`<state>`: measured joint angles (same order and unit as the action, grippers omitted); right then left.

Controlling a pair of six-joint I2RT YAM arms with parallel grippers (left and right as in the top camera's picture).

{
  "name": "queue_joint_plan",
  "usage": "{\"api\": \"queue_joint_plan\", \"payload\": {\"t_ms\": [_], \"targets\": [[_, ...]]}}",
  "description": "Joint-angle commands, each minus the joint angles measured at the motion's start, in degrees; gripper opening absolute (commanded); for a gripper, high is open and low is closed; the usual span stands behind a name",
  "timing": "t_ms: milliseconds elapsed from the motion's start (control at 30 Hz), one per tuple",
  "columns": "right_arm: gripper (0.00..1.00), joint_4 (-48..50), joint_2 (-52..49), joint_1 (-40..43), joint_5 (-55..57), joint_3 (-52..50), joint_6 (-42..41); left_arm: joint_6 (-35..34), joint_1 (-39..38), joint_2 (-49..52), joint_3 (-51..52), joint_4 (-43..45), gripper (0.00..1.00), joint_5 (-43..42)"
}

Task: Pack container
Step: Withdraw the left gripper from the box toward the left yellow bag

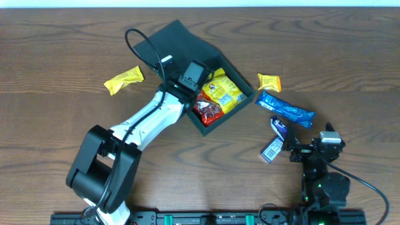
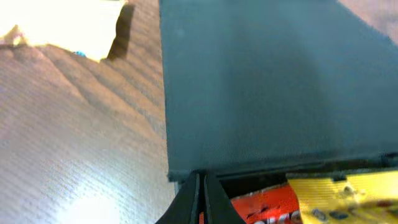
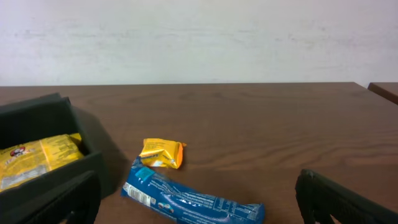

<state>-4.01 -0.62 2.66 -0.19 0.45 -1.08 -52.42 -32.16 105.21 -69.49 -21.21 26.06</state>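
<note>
left gripper (image 2: pixel 200 199) shut at rim of square dark-teal cardboard container (image 2: pixel 267 81) | right gripper (image 3: pixel 198 180) wide open, empty | advice: straddle long blue foil snack bar (image 3: pixel 186 200) just ahead, crosswise

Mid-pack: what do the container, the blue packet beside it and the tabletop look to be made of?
Container: matte dark cardboard, probably; flat dull lid, folded hinge crease. Blue packet: glossy plastic film, crinkled with highlights. Table: wood or wood-look laminate; grain lines with slight sheen, can't tell which.
</note>
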Motion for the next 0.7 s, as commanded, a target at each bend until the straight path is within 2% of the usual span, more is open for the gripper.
{"api": "queue_joint_plan", "payload": {"t_ms": [0,233,367,467,567,667], "targets": [[0.99,-0.26,0.33,-0.44,-0.04,-0.13,-0.81,4.26,1.84,-0.42,1.20,2.03,0.06,2.99],[0.99,-0.26,0.33,-0.44,-0.04,-0.13,-0.81,8.74,4.09,3.17,1.27,9.33,0.06,5.05],[0.99,-0.26,0.33,-0.44,-0.04,-0.13,-0.81,16.48,4.02,1.79,1.22,9.29,0.06,7.50],[0.99,-0.26,0.33,-0.44,-0.04,-0.13,-0.81,27.43,4.02,-1.09,1.22,7.41,0.06,7.32],[0.99,-0.26,0.33,-0.44,-0.04,-0.13,-0.81,46.49,4.20,-4.48,1.22,3.10,0.06,6.80],[0.99,-0.26,0.33,-0.44,-0.07,-0.13,-0.81,58.45,5.81,-7.10,1.22,-2.75,0.05,6.64]]}}
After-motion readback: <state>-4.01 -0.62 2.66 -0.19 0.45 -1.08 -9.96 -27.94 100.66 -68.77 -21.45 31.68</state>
